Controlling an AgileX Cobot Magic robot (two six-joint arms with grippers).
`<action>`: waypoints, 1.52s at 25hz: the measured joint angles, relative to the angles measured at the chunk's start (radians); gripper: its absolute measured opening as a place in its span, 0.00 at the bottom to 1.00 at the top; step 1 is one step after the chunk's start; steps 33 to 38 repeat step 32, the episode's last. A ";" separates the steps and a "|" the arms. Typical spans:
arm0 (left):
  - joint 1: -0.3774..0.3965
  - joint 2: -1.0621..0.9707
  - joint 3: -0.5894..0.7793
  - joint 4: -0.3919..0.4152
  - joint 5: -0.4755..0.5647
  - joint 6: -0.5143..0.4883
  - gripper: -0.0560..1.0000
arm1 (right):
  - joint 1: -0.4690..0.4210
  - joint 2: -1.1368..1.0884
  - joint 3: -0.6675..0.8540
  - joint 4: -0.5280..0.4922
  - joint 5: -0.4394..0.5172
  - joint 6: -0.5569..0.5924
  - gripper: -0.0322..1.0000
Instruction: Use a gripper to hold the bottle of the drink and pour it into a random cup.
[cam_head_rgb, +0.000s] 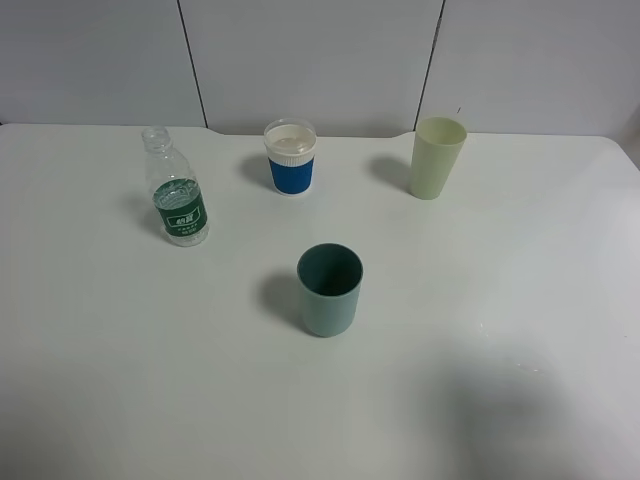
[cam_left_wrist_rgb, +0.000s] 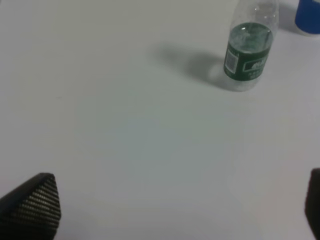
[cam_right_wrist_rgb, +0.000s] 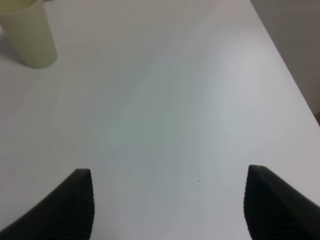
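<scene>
Nothing done yet from my seat. Bottle of the drink (cam_head_rgb: 177, 190) upright, uncapped, on tabletop (cam_head_rgb: 500, 350), just beside blue-banded cup (cam_head_rgb: 291, 158) (other cups farther off). Left pincer (cam_left_wrist_rgb: 170, 210) spread wide, empty, well short of bottle. Right pincer (cam_right_wrist_rgb: 170, 205) also released, idle. Grasp, lift, pour all remain.

The only printed matter is on the bottle (cam_head_rgb: 178, 200). Its dark green label (cam_head_rgb: 182, 214) carries white marks in a framed block, with finer white lines below; none resolves into readable characters in the overhead view. In the left wrist view, the same label (cam_left_wrist_rgb: 247, 56) shows a white barcode panel at one edge and blurred white marks beside it, also unreadable. No other object bears text, numbers or signs.
</scene>
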 joint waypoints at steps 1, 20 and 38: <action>0.000 0.000 0.000 0.000 0.000 0.000 0.99 | 0.000 0.000 0.000 0.000 0.000 0.000 0.65; 0.000 0.000 0.000 0.000 0.000 0.000 0.99 | 0.000 0.000 0.000 0.000 0.000 0.000 0.65; 0.000 0.000 0.000 0.000 0.000 0.000 0.99 | 0.000 0.000 0.000 0.000 0.000 0.000 0.65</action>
